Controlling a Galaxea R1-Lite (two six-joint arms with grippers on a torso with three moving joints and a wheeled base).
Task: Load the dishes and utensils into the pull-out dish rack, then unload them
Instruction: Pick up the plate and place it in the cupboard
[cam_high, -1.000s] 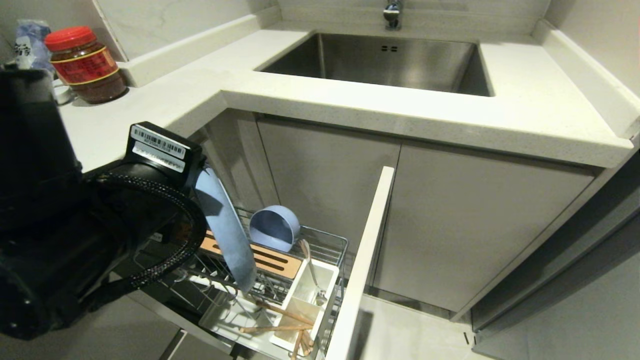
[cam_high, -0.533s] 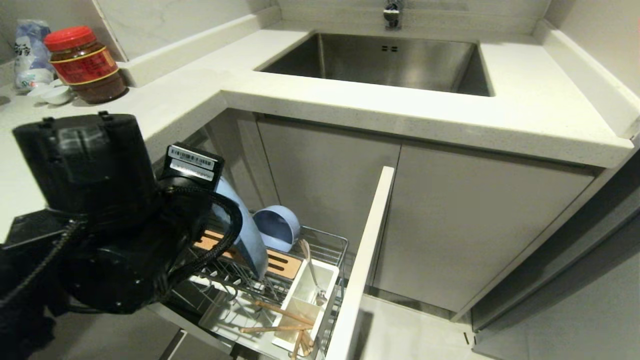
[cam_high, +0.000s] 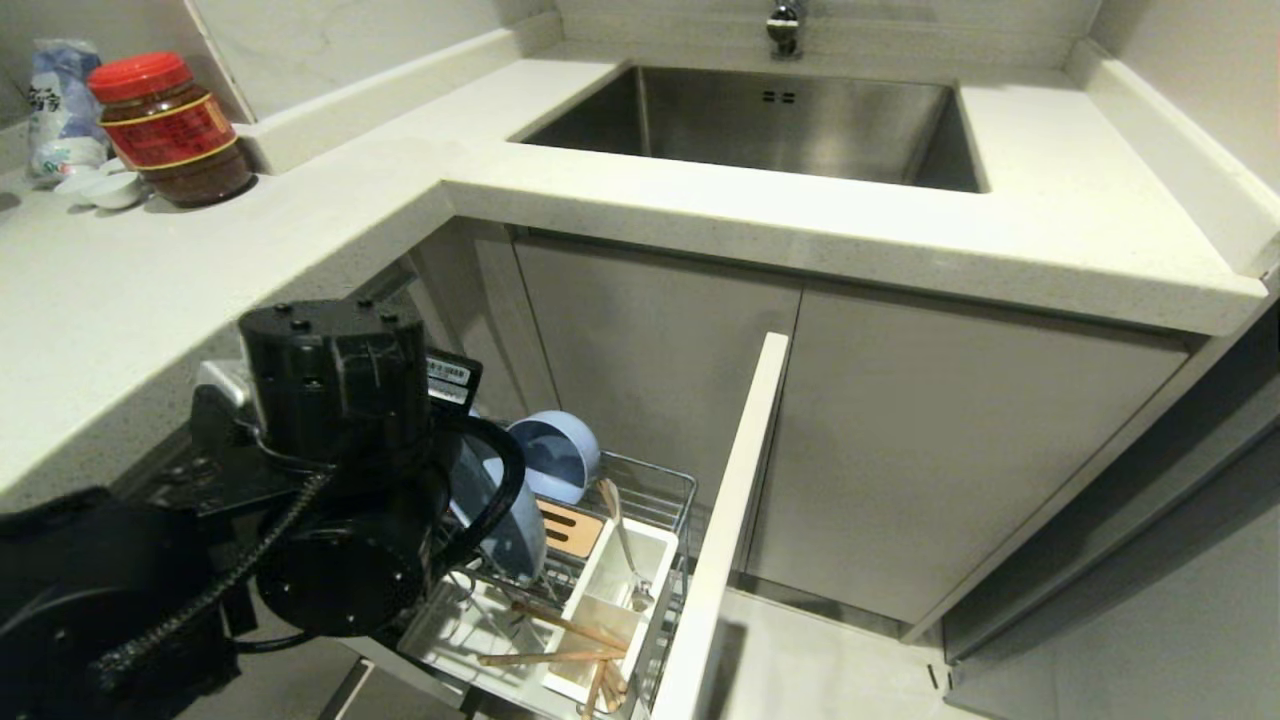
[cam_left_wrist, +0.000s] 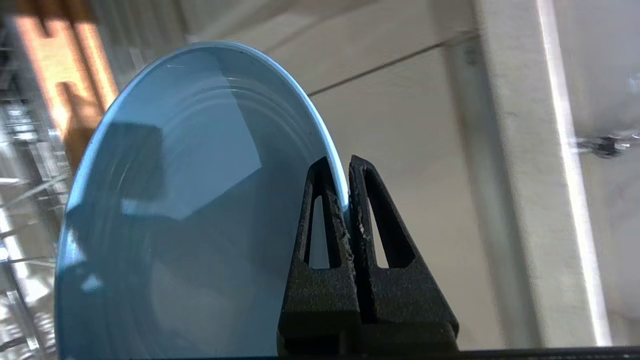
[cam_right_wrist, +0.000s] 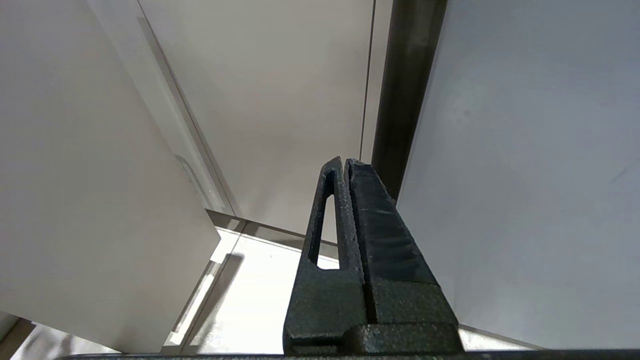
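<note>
**Plate held on edge over the rack**

The left gripper (cam_left_wrist: 347, 197) pinches the blue plate's (cam_left_wrist: 200, 200) rim, keeping it upright, likely to slot between the pull-out dish rack's (cam_high: 650, 490) prongs. Bowl (cam_high: 553, 455), spoon (cam_high: 622, 540) and chopsticks (cam_high: 560, 640) already sit inside. The right gripper (cam_right_wrist: 344, 172) hangs pressed together, empty.

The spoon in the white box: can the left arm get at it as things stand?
Probably not yet: the left end effector is shut on the plate, which hangs beside the spoon over the rack.
</note>
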